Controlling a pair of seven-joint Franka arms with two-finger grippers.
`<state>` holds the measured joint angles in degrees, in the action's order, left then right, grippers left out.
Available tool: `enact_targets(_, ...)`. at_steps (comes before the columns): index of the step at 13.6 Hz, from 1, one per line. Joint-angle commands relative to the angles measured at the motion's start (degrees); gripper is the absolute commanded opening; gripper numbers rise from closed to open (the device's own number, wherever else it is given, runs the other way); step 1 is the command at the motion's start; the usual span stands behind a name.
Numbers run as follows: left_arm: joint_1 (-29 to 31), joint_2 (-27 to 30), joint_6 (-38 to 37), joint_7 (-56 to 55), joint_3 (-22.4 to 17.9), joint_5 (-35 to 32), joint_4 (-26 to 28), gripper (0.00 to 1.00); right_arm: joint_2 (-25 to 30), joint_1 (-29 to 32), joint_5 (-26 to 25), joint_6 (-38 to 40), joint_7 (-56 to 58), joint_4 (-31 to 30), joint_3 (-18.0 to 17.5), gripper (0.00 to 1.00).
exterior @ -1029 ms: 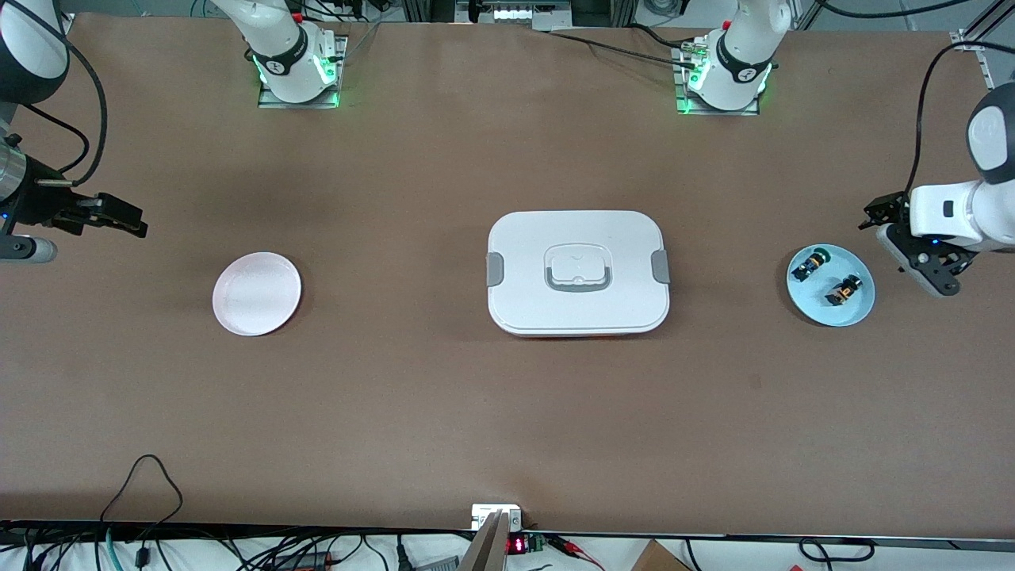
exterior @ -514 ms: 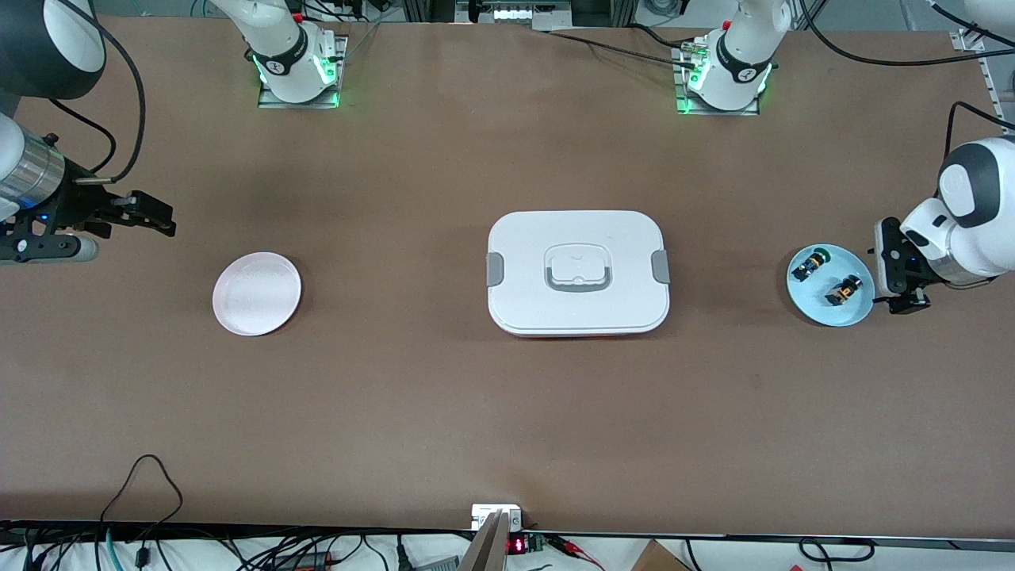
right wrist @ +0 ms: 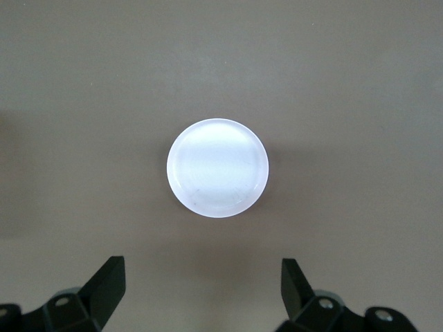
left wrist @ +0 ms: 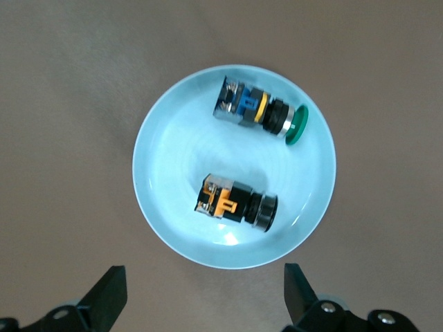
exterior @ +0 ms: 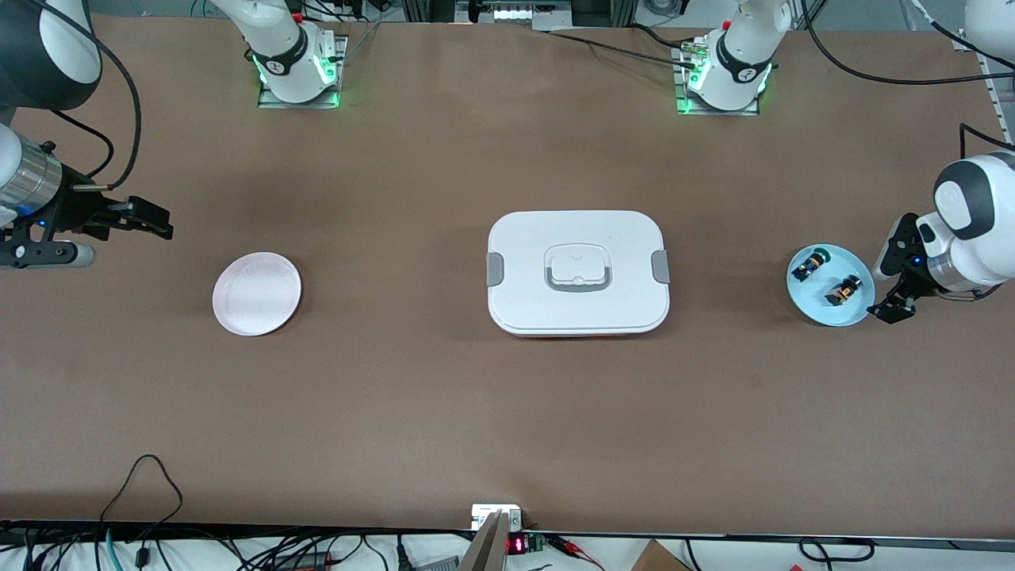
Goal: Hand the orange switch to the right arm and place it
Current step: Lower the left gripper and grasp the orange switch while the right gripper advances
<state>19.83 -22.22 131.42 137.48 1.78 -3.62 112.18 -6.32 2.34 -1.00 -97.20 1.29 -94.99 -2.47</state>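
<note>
The orange switch (exterior: 843, 291) lies on its side in a light blue plate (exterior: 833, 319) at the left arm's end of the table, and also shows in the left wrist view (left wrist: 235, 204). My left gripper (exterior: 892, 297) is open and empty, up over the table just beside that plate (left wrist: 173, 159); in its wrist view (left wrist: 204, 294) nothing is between the fingers. My right gripper (exterior: 151, 218) is open and empty, up over the table beside a pale pink plate (exterior: 256, 293); its wrist view (right wrist: 201, 287) looks down at that plate (right wrist: 217, 168).
A green-capped black, blue and yellow part (exterior: 810, 264) lies in the same blue plate beside the switch, and shows in the left wrist view (left wrist: 259, 114). A white lidded box with grey clips (exterior: 578, 272) stands at the table's middle.
My left gripper has swung round and come down beside the blue plate. My right gripper has shifted a little toward the pink plate. The switch has not moved.
</note>
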Motion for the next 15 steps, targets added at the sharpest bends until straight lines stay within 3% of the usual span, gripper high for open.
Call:
enact_targets(1, 1.17, -2.12, 2.43, 6.29, 0.60, 1.06, -0.47, 1.00, -0.45, 0.21, 0.21, 1.31, 0.12, 1.12, -0.25, 1.00)
enact_targets(9, 1.52, -6.08, 3.32, 15.71, 0.60, 6.25, -0.74, 1.00, -0.89, -0.23, 2.57, 4.29, 0.83, 1.21, -0.51, 1.00)
enact_targets(15, 2.31, -6.34, 3.14, 18.52, 0.51, 6.52, -0.47, 1.00, -2.12, 0.03, 27.50, 4.38, 1.78, 0.86, -0.34, 1.00)
